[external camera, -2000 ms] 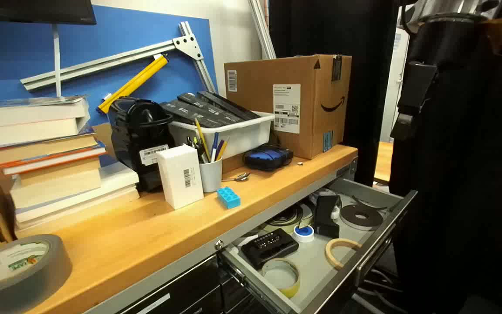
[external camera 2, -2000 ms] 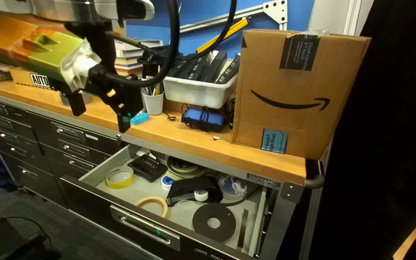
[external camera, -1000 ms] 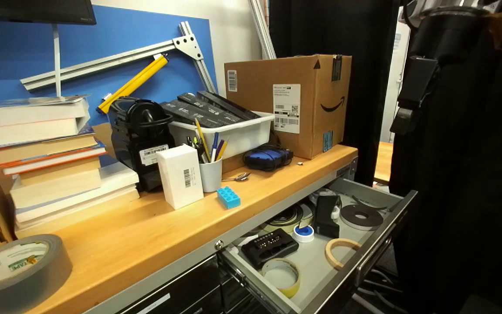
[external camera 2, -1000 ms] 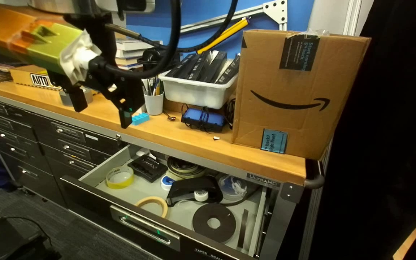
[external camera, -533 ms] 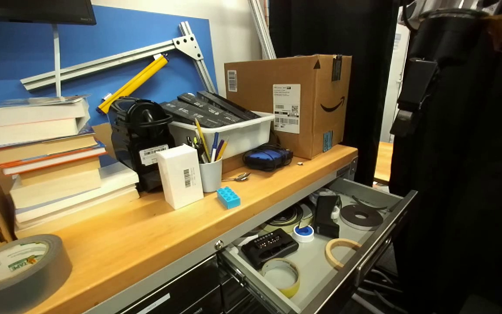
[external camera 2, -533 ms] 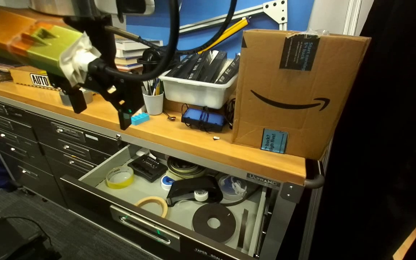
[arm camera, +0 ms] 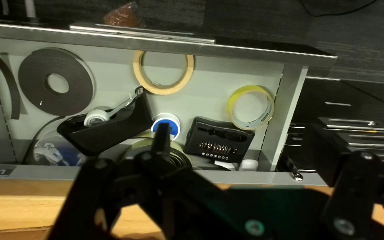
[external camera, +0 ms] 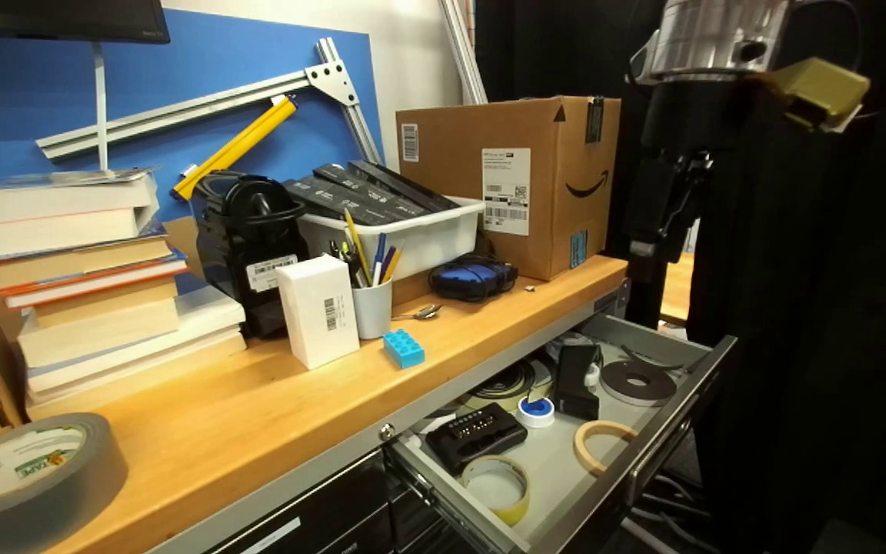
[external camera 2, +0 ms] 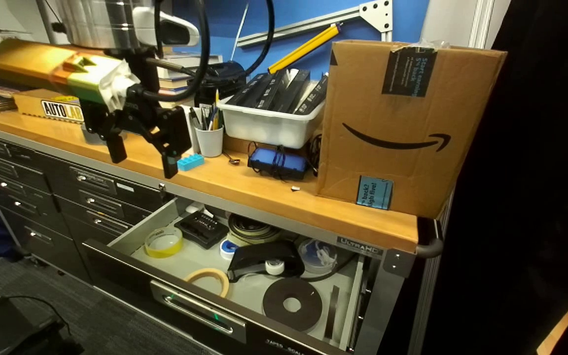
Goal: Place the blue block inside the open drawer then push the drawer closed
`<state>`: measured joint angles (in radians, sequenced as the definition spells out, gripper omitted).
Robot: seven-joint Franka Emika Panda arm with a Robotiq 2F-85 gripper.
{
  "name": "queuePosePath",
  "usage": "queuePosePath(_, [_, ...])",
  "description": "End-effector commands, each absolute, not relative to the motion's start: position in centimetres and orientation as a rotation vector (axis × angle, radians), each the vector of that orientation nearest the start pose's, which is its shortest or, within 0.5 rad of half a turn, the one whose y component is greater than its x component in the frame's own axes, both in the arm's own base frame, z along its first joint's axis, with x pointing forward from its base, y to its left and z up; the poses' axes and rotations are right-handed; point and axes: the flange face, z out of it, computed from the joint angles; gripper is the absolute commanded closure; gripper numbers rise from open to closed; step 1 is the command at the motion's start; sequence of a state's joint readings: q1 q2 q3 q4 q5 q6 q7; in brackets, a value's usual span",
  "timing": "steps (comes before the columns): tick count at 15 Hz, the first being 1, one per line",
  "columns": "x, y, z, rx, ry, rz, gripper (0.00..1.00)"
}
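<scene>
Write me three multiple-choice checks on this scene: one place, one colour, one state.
1. Where is the light-blue studded plastic block?
A. inside the white plastic bin
B. on the tan wooden benchtop
C. atop the brown cardboard box

2. What colour is the hollow tape ring beside the black plastic bit case?
A. red
B. purple
C. yellow

3. How do the black fingers stand?
A. apart
B. closed together
C. clamped on the block

Right letters:
1 B: both exterior views show it there.
2 C: the wrist view shows this inside the open grey metal drawer.
3 A: an exterior view shows a gap between them.
</scene>
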<state>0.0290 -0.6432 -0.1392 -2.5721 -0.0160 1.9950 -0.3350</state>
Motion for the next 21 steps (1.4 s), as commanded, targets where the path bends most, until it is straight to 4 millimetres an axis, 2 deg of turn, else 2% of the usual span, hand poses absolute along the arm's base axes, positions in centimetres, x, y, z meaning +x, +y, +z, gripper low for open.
queuePosePath(1, [39.9, -0.8, 45.9, -3.097, -0.363, -0.115, 0.0])
queuePosePath(3, [42.3, 1.5, 44.4, -3.092, -0.381, -0.105, 0.0])
queuePosePath(7, [46.5, 4.9, 41.4, -3.085, -0.361, -0.048, 0.0])
queuePosePath(13, [52.4, 8.3, 38.5, -3.1, -0.274, -0.096, 0.0])
queuePosePath(17, [54.7, 10.1, 36.8, -3.088, -0.247, -0.107, 0.0])
queuePosePath(21, [55.9, 12.1, 34.9, -3.083, -0.294, -0.055, 0.0])
